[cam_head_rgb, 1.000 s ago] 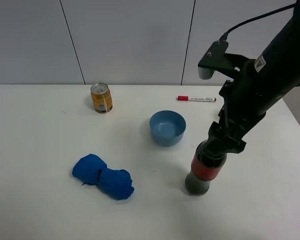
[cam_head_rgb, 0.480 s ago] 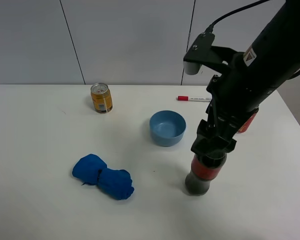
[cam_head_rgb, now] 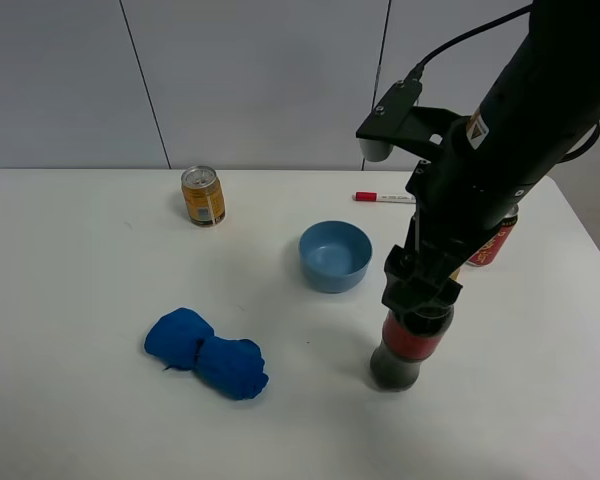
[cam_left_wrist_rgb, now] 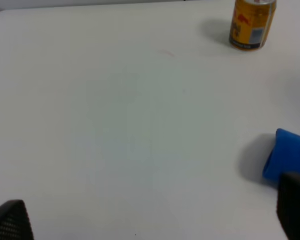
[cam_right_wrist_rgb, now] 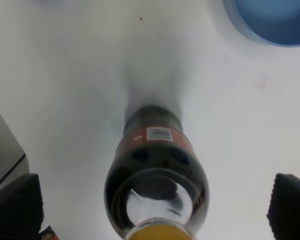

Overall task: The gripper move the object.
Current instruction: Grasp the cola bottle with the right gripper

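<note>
Right gripper (cam_head_rgb: 420, 298) sits over top of bottle (cam_head_rgb: 408, 345). Fingers (cam_right_wrist_rgb: 14, 206) spread wide either side of neck, not touching plastic. Bottle upright on front right part of table (cam_head_rgb: 100, 280), just beside blue bowl (cam_head_rgb: 335, 255); red can (cam_head_rgb: 492, 245) behind arm. Left gripper (cam_left_wrist_rgb: 150, 217) also spread, holding nothing.

Risks:
- Bottle tall, narrow base: uneven close likely shoves neck sideways, tips it toward bowl.
- Tapered slick shoulder: pads may slide up on lift, bottle drops.
- Arm swing could clip red can.
</note>
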Controlling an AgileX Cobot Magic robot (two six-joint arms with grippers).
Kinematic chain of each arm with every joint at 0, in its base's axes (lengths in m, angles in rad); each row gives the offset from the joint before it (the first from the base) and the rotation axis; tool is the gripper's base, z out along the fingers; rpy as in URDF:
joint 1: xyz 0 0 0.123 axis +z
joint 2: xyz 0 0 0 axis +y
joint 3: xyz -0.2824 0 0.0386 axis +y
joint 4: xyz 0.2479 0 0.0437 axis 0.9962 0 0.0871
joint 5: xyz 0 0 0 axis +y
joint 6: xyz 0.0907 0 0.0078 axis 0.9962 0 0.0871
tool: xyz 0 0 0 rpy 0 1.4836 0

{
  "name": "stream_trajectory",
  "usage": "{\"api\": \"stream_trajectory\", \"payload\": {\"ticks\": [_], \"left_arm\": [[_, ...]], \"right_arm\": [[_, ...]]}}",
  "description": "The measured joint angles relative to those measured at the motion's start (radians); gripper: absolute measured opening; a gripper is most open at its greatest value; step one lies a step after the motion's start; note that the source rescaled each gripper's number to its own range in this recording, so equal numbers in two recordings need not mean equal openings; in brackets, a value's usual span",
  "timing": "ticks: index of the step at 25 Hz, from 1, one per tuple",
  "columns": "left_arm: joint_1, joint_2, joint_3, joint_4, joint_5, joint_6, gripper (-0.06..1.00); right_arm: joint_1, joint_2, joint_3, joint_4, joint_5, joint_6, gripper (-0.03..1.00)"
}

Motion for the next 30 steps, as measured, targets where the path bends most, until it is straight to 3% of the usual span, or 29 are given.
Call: {"api": "stream_trajectory", "payload": {"ticks": [9,30], "left_arm": [[0.0,0.0,0.0,0.0,0.0,0.0,1.0],[0.0,0.0,0.0,0.0,0.0,0.0,1.0]], "right_arm": [[0.0,0.0,0.0,-0.001,0.0,0.074,0.74],[0.0,-0.035,0.062,0.002,0.007,0.127,0.73]]}}
